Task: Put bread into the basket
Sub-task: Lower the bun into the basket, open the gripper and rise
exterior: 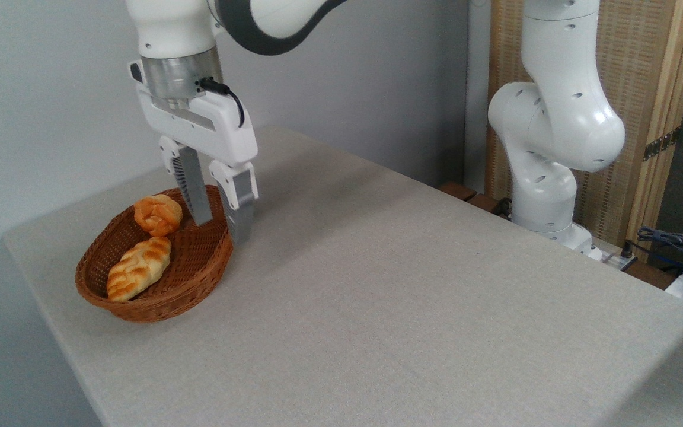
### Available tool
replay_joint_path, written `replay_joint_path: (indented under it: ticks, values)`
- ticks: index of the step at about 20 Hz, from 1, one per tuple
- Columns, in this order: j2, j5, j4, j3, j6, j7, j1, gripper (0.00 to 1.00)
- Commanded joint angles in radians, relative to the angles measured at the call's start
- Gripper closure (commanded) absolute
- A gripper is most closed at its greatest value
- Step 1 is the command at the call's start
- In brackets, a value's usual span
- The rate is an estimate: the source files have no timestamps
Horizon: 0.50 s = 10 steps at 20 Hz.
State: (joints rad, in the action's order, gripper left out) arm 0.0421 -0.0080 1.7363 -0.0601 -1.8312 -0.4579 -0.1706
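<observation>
The bread (158, 214), a small round knotted bun with an orange-golden top, lies inside the basket (199, 279) against its far rim. The basket is an oval brown wicker bowl at the left end of the table. My gripper (221, 228) hangs over the basket's right rim, just right of the bun. It is open, with nothing between its fingers (192, 191). One finger is over the basket's inside, the other outside the rim.
A longer braided loaf (139, 268) with brown stripes lies in the basket in front of the bun. The arm's white base (546, 196) stands at the table's far right edge, with cables (673, 243) beside it. The grey table (389, 296) stretches to the right.
</observation>
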Motion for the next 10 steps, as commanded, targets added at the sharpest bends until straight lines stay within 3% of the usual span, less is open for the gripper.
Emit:
replay_joint_path:
  ticks: [1,4,10]
  values:
    - [-0.025,0.014,0.005,0.091,0.055,-0.161,-0.007,0.0]
    - [-0.025,0.014,0.005,0.135,0.072,-0.264,-0.007,0.0]
    - [-0.027,-0.026,0.005,0.164,0.075,-0.272,-0.007,0.0]
